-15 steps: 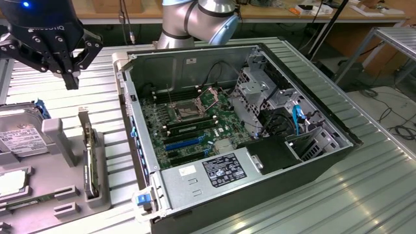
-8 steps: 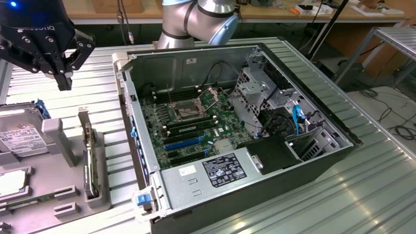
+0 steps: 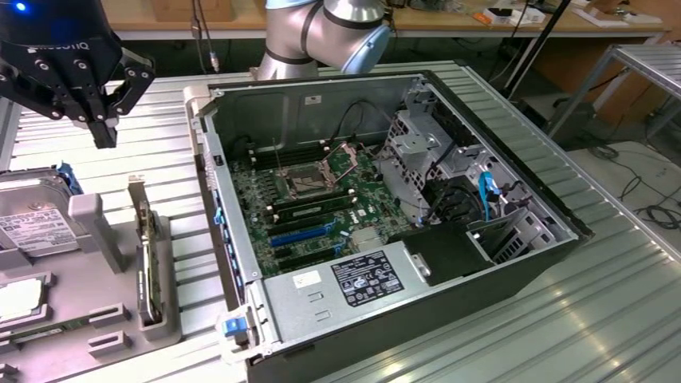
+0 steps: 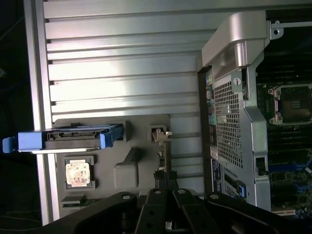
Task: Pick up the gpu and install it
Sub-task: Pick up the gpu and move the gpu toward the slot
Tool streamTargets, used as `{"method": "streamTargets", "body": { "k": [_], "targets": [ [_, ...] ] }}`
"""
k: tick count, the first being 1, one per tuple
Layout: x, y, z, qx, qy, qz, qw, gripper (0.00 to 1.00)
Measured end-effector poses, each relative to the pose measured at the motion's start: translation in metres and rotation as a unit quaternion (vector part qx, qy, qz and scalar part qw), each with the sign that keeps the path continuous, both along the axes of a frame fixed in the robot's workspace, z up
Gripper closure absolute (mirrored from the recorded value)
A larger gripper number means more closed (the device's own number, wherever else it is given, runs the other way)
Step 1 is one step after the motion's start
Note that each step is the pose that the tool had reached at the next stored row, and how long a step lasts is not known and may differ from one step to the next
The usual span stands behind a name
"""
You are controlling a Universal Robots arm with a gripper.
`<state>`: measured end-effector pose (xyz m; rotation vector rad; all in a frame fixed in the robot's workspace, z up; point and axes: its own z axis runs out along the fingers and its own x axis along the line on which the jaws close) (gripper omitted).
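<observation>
**Inspector:** What was the condition of the claw?

**Technician:** The claw (image 3: 104,137) had its two fingers pressed together, with nothing pinched between them. In the exterior view it hung above the counter (image 3: 596,303), at about 10 o'clock from the open computer case (image 3: 319,92).

**Inspector:** Where was the gpu located?

**Technician:** The gpu (image 3: 143,259) stood upright on its long edge in a slot of the grey holder (image 3: 112,279). The holder lay on the counter at 9 o'clock from the case. The card's silver bracket end pointed toward 12 o'clock. The claw was at roughly 11 o'clock from the card and clear of it. The gpu was not yet seated in the case.

**Inspector:** What did the wrist view add?

**Technician:** There the gpu (image 4: 165,151) appeared edge-on as a thin strip. The closed claw (image 4: 165,187) was lined up over the line of that strip.

**Inspector:** What else occupied the holder?

**Technician:** A hard drive (image 3: 32,227) with a white label sat at 9 o'clock from the gpu. In the wrist view a square chip (image 4: 78,174) rested in its own pocket near the drive.

**Inspector:** And the case?

**Technician:** It lay on its side with the panel off. The motherboard (image 3: 309,191) was exposed, at 3 o'clock from the gpu.
</observation>
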<state>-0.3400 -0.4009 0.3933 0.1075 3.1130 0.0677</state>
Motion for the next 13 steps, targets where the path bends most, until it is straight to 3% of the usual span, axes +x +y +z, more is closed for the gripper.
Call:
{"method": "streamTargets", "body": {
  "k": [7,13],
  "targets": [
    [0.0000,-0.0017,0.0000,0.0000,0.0000,0.000,1.0000,0.89],
    [-0.0001,-0.0070,0.0000,0.0000,0.0000,0.000,1.0000,0.89]
  ]
}}
